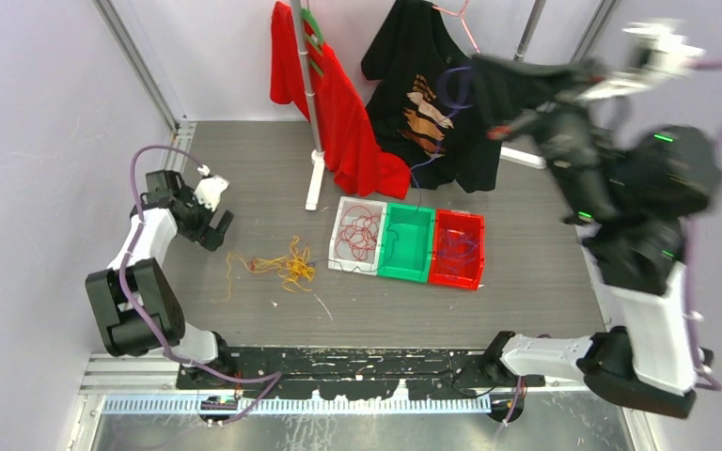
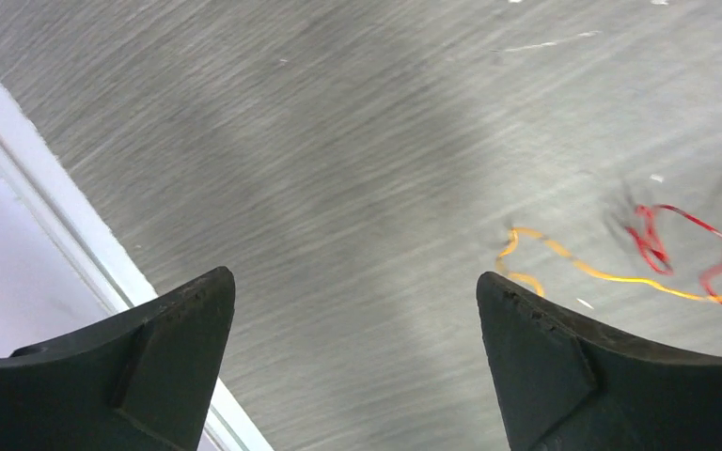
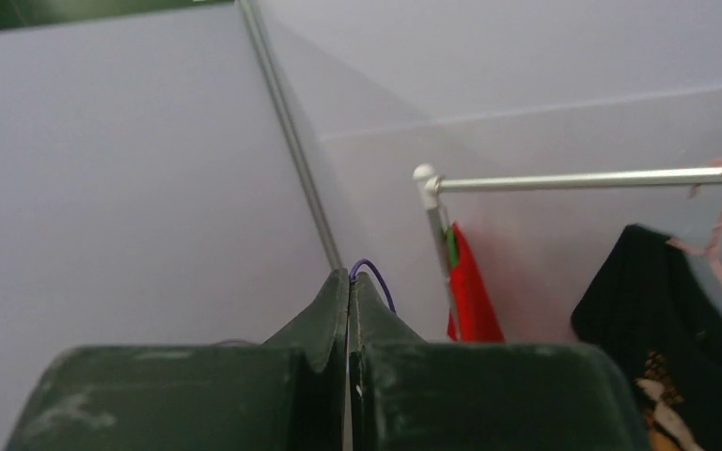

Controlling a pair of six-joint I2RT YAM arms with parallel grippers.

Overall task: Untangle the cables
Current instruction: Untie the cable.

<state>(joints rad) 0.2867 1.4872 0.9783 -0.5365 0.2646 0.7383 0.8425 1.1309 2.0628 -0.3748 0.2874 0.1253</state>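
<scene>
A loose tangle of yellow and red cables (image 1: 287, 266) lies on the grey table, left of centre. My left gripper (image 1: 216, 221) hovers just left of it, open and empty. In the left wrist view its fingertips (image 2: 197, 301) stand wide apart over bare table, with yellow and red strands (image 2: 658, 254) off to the right. My right gripper (image 1: 479, 83) is raised high at the back right, shut on a thin purple cable (image 1: 449, 86). That cable loops out of the closed tips (image 3: 381, 277) in the right wrist view, where my right gripper (image 3: 350, 274) points at the wall.
Three bins sit mid-table: a white one (image 1: 336, 246) holding red cables, a green one (image 1: 406, 272), and a red one (image 1: 458, 278) holding purple cables. Behind them a clothes rack pole (image 1: 315, 178) carries a red shirt (image 1: 338, 113) and a black shirt (image 1: 423, 94). Walls enclose the table.
</scene>
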